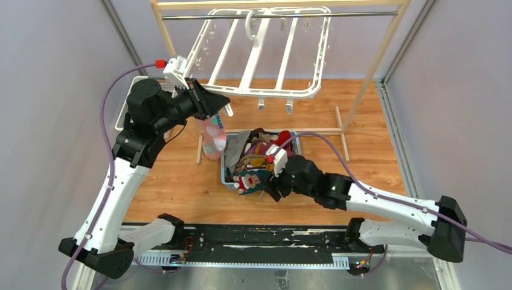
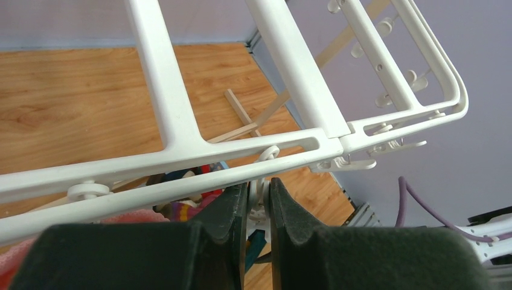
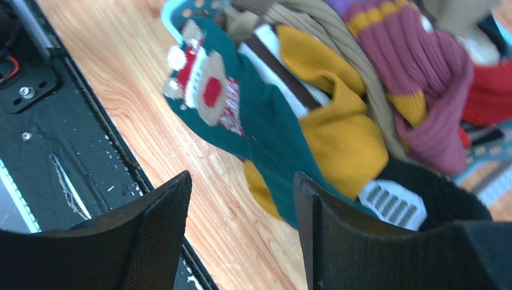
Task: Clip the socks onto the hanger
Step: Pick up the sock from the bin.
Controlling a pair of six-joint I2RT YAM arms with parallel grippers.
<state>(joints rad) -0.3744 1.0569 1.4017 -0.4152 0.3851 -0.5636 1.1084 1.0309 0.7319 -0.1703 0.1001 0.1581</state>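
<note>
**Left fingers pinched on a hanger clip, right ones wide open over the sock pile**

The hanger [image 2: 175,115] is smooth white plastic, flat bars with rounded corners and little clips dangling off the edges. The left gripper [image 2: 258,187] has its black foam-looking pads pressed nearly together, clamped on one small white clip [image 2: 261,198] that hangs from the frame's near bar, so the bar runs right above the fingertips. A soft pink patterned sock [image 1: 213,138] droops just below those fingers; can't tell if the clip actually has it.

The right gripper [image 3: 241,178] has its two dark, fine-textured fingers spread well apart with nothing held. Just past the tips, in line with the gap, is a teal knit sock [image 3: 253,121] with a red and cream monkey-face pattern, draped over the rim of a light blue perforated basket [image 1: 224,169]. Behind it, beyond the right finger, a mustard sock [image 3: 338,127] is folded over, and further out a ribbed purple sock with yellow stripes [image 3: 416,72]. The rest of the socks are heaped in that basket, on the wood-grain table [image 3: 121,60]
</note>
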